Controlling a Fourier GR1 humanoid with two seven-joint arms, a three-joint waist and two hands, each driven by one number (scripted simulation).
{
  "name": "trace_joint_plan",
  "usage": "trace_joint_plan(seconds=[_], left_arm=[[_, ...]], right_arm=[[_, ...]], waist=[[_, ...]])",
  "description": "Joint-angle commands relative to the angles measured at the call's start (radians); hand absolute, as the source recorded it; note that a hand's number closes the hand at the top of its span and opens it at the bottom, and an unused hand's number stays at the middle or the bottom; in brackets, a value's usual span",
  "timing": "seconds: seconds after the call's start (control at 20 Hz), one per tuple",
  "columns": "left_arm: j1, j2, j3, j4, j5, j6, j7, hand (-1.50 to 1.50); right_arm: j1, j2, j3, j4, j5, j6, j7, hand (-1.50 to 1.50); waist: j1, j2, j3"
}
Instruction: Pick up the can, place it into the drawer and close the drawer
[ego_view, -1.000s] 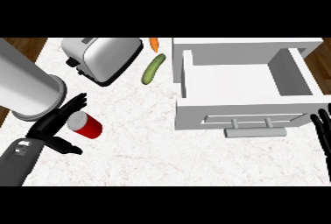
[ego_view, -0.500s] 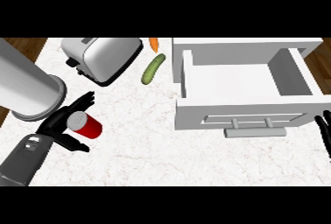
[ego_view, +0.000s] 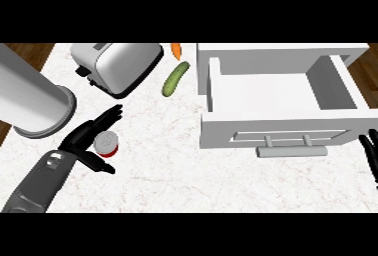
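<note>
**A:** What does the can (ego_view: 106, 144) look like?

**B:** A short cylinder with a pale silvery lid facing up and a red wall showing below it. It stands on the white, faintly veined marble counter (ego_view: 170, 165), well to the left of the drawer (ego_view: 280, 107).

**A:** And the left hand (ego_view: 83, 142)?

**B:** It lies against the can's left side, black fingers fairly straight and pointing up past the lid, thumb spread out below the can. The palm looks to be touching the can, but the fingers are not wrapped round it.

**A:** The drawer itself?

**B:** Pulled out, a white box with grey inner walls and a flat pale floor. Its front panel is grooved and carries a grey bar handle (ego_view: 290, 150).

**A:** The right hand (ego_view: 370, 155)?

**B:** Only straight black fingers show, just right of the drawer's front corner, spread and relaxed, holding nothing.

**A:** What else sits left of the drawer?

**B:** Close by its upper left corner, a smooth green cucumber (ego_view: 175, 78) lying at a slant, with an orange carrot (ego_view: 176, 50) tip above it. Farther left, a shiny rounded metal toaster (ego_view: 118, 65) with dark ends. Farthest left, a tall smooth grey cylinder (ego_view: 29, 102) with a flared base, just above the left hand.
</note>
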Motion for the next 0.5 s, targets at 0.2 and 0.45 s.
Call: trace_joint_plan(seconds=[0.2, 0.45], left_arm=[[-0.003, -0.027, -0.007, -0.015, 0.017, -0.148, -0.083, 1.50], [-0.024, -0.054, -0.008, -0.028, 0.048, -0.210, -0.012, 1.50]], right_arm=[[0.034, 0.009, -0.015, -0.053, -0.019, 0.000, 0.024, -1.50], [-0.002, 0.016, 0.007, -0.062, -0.006, -0.016, 0.056, -1.50]], waist=[[0.002, -0.002, 0.001], [0.009, -0.002, 0.001]])
